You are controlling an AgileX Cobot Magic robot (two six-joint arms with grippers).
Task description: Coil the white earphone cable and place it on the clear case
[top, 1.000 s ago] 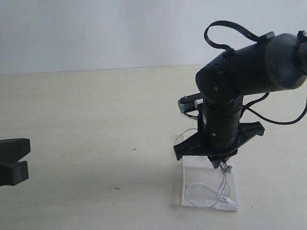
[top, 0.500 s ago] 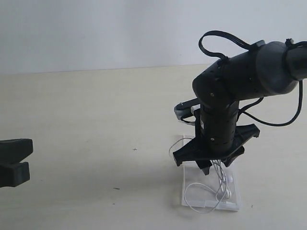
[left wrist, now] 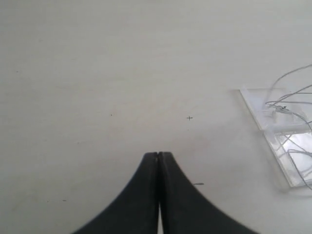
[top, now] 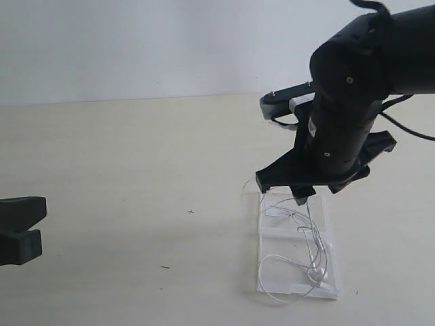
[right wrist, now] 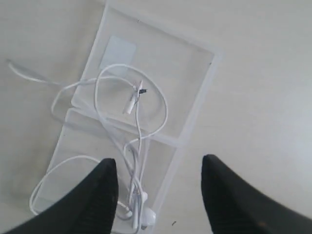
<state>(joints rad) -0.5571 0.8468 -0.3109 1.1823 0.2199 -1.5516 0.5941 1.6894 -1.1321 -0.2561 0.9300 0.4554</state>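
Clearly the right fingers are spread wide and grasp nothing. They hang above the clear case, with open air between them and the tabletop. The left fingers are clenched tight on nothing. In the exterior view they sit at the far 9 o'clock edge, well apart from the work.

The white earphone cable lies on the case as a loose tangle, not a neat coil. Its strands cross both panels and the hinge line. The two earbuds rest together on the nearer panel, the one at the 6 o'clock end in the exterior view. The small white sticker on the other panel lies partly under the cable. Not all of the wire is on the plastic. In the exterior view one loop bulges past the case's 7 o'clock corner, and a single strand trails onto the tabletop off the 11 o'clock corner.

My worry is the springiness of so thin a wire. With nothing pinning it, the loops may relax and widen, and the overhanging parts could drag more cable off the smooth plastic. The second risk is a snag. The top strands lie close beneath the fingertips, and I cannot tell whether any of them touches a fingertip. If one clings as the arm pulls away, the whole bundle could lift or slide off. A return pass to tidy the stray strand could also nudge the light case itself, since nothing holds it down.
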